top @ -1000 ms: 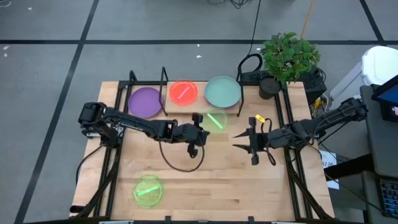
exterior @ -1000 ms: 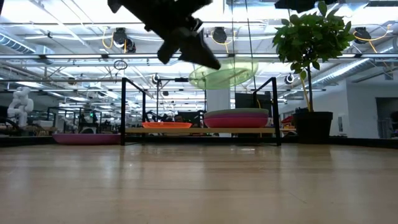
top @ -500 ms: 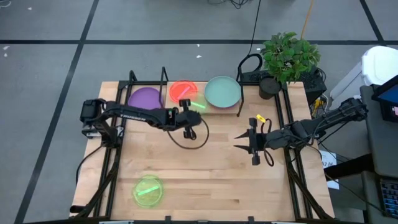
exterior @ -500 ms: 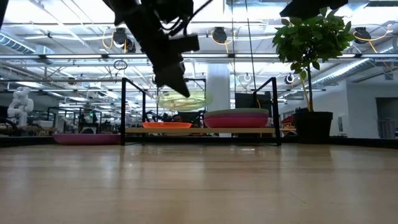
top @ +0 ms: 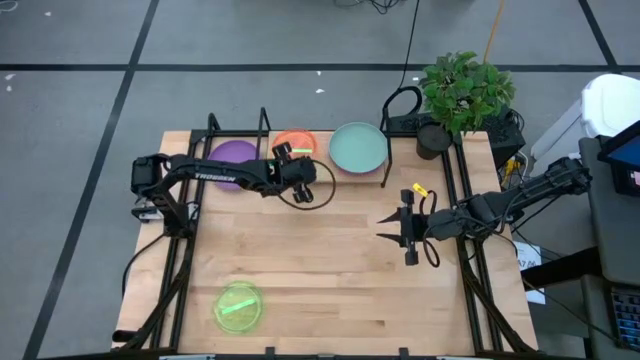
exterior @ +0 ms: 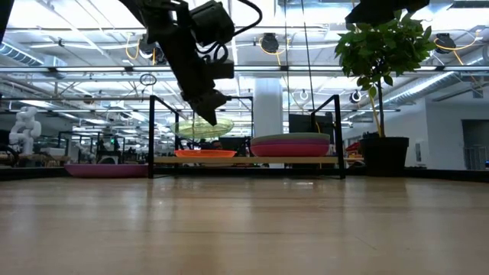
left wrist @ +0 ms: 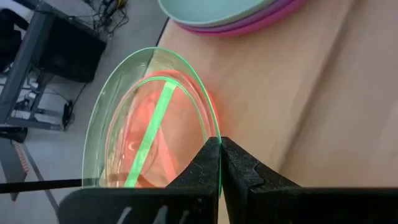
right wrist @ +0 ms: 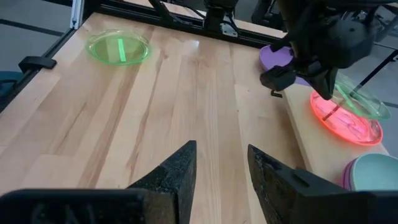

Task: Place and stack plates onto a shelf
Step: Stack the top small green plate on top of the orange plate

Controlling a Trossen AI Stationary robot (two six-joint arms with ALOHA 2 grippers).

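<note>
— Where's the green plate (left wrist: pixel 149 124)?
— Above the orange plate (right wrist: pixel 346 121) on the shelf (exterior: pixel 244 160), rim pinched in the left gripper (left wrist: pixel 220 163).
— And the right gripper (right wrist: pixel 221 168)?
— Fingers spread, hovering mid-table, holding nothing.

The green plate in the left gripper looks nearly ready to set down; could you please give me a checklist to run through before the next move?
1. Left gripper pinching the green plate by its rim: ok.
2. Plate over the red plate on the shelf: ok.
3. Plate level: not ok, tilted.
4. Plate touching the red one: cannot tell.
5. Right gripper open, away from the shelf: ok.
6. Other green plate on the table, not yet stacked: not ok.
</note>
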